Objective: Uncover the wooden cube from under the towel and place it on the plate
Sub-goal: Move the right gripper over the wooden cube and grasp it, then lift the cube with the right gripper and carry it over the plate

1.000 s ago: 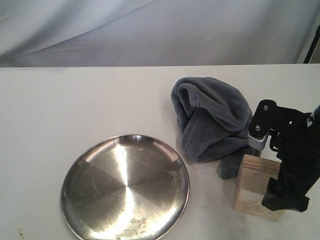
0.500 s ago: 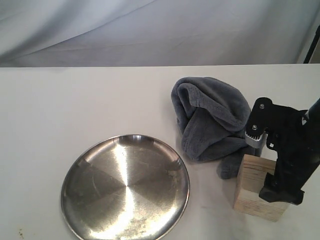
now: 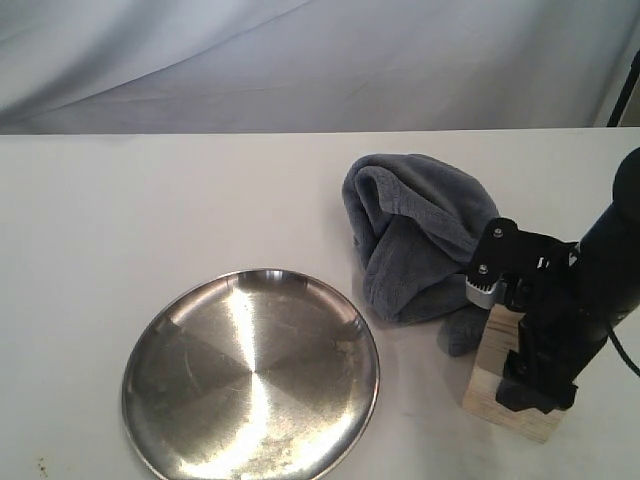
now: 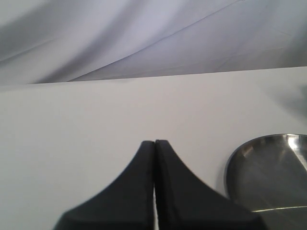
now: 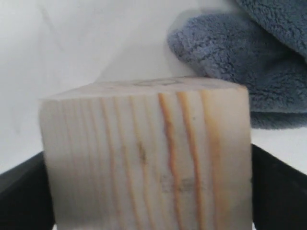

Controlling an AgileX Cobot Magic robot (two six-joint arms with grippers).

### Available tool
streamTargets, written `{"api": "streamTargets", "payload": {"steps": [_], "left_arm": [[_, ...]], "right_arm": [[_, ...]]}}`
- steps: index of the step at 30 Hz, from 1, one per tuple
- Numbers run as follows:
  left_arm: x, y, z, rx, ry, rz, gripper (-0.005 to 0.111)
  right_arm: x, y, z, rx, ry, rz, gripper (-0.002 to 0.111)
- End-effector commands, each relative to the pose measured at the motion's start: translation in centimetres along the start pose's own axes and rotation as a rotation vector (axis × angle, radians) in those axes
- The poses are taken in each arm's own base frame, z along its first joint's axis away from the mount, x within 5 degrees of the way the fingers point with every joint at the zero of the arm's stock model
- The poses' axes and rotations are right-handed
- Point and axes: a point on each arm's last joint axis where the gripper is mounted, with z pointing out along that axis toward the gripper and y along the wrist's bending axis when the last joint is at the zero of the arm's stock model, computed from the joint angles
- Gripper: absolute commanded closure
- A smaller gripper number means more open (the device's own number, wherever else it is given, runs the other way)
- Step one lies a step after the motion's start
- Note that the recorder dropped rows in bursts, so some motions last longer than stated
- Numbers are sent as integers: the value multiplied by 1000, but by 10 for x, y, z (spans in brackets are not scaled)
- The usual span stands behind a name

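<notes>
Right tool (image 3: 530, 375) is closing on the wooden cube (image 3: 485, 388), already uncovered beside the towel (image 3: 420, 240) near the right edge of the tabletop (image 3: 150, 200), so only transfer onto the plate (image 3: 250, 375) is judged left.

Matte black robot hands on a dark arm.
The right hand (image 3: 530, 370) had an angular black body with two small bright screws (image 3: 497, 232) and a silver ribbed part (image 3: 483, 291); a thin black cable (image 3: 622, 355) ran beside the rounded arm (image 3: 620, 240). The left hand (image 4: 154, 143) showed smooth black fingers (image 4: 129, 191) that narrowed to thin tips.
</notes>
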Motion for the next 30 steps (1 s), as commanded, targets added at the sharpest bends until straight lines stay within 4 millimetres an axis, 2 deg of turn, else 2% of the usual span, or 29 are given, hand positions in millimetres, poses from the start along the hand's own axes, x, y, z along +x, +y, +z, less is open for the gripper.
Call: {"api": "streamTargets", "payload": {"steps": [1, 6, 7, 20, 30], "left_arm": [[0, 0, 0, 4, -8, -8, 107], [0, 0, 0, 4, -8, -8, 107], [0, 0, 0, 4, -8, -8, 107], [0, 0, 0, 4, -8, -8, 107], [0, 0, 0, 4, -8, -8, 107]], "right_arm": [[-1, 1, 1, 0, -5, -13, 58], [1, 3, 1, -29, 18, -14, 103], [1, 3, 0, -34, 21, -14, 108], [1, 7, -6, -47, 16, -9, 108], [-6, 24, -57, 10, -215, 41, 108]]}}
